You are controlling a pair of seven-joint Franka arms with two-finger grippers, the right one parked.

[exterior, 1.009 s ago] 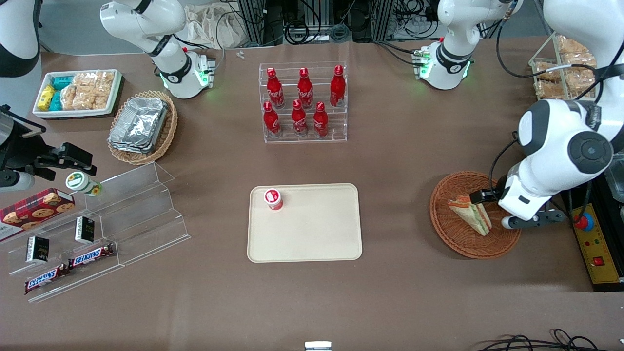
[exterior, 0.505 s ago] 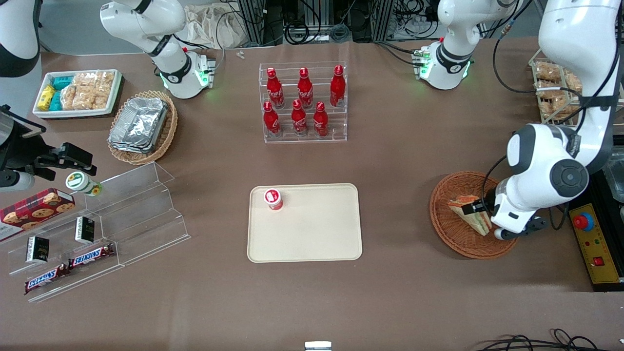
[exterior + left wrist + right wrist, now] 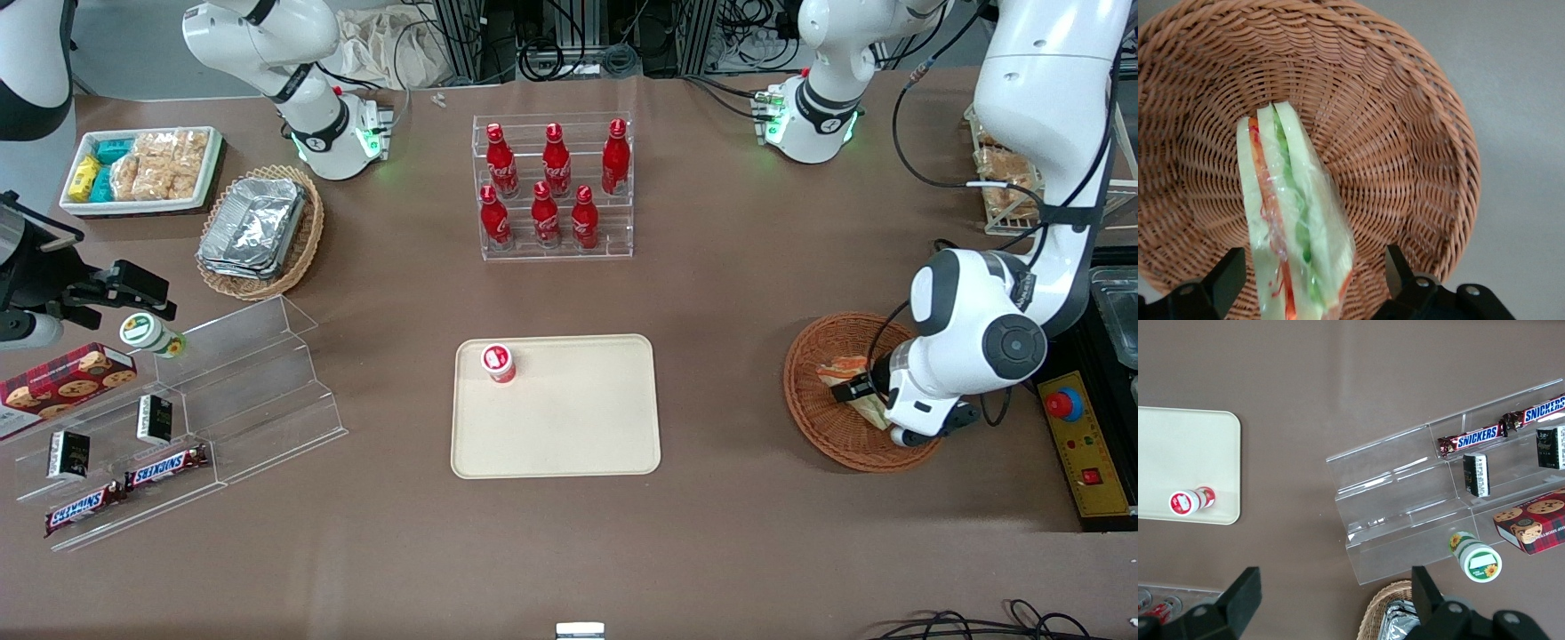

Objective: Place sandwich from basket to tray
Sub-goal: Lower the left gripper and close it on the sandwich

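Since a second ago the gripper (image 3: pixel 1315 283) has dropped lower into the basket (image 3: pixel 813 427), its jaws spread either side of the sandwich (image 3: pixel 1288 227) at the tray's (image 3: pixel 569 444) three o'clock. Descend squarely, then close gently on the bread faces.

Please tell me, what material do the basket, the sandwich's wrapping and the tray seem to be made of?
The basket looks like woven wicker, reddish-brown and matte; the interlaced strands show clearly. The sandwich seems wrapped in thin clear plastic film, glossy and wrinkled over the bread. The tray appears to be smooth beige plastic, though this is less certain. The open gripper straddles the sandwich in the basket.
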